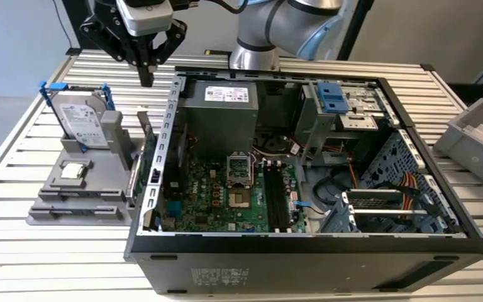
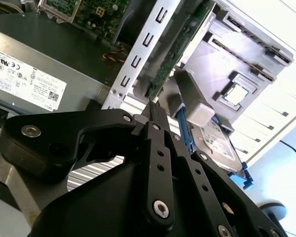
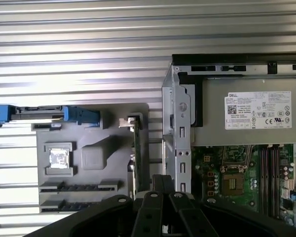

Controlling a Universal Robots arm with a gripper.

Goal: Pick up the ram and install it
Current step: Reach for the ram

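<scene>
The ram (image 1: 148, 135) is the thin dark sticks in the two low slots at the front of the grey holder (image 1: 78, 201); a green expansion card stands close beside the open computer case (image 1: 309, 189). In both wrist views the expansion card shows edge-on. My gripper (image 1: 146, 80) hangs well above and behind the expansion card's far end, pointing down, apart from it. Its fingers are shut together with nothing between them, as the second wrist view also shows at the gripper (image 2: 152, 106). The motherboard's black slots (image 1: 275, 195) lie inside the case.
A silver hard drive (image 1: 82, 119) in a blue frame stands in the holder, and a small square CPU chip (image 1: 73, 170) lies in front of it. The case wall (image 1: 170, 138) rises right beside the expansion card. A grey bin (image 1: 477, 132) sits at the exterior view's right.
</scene>
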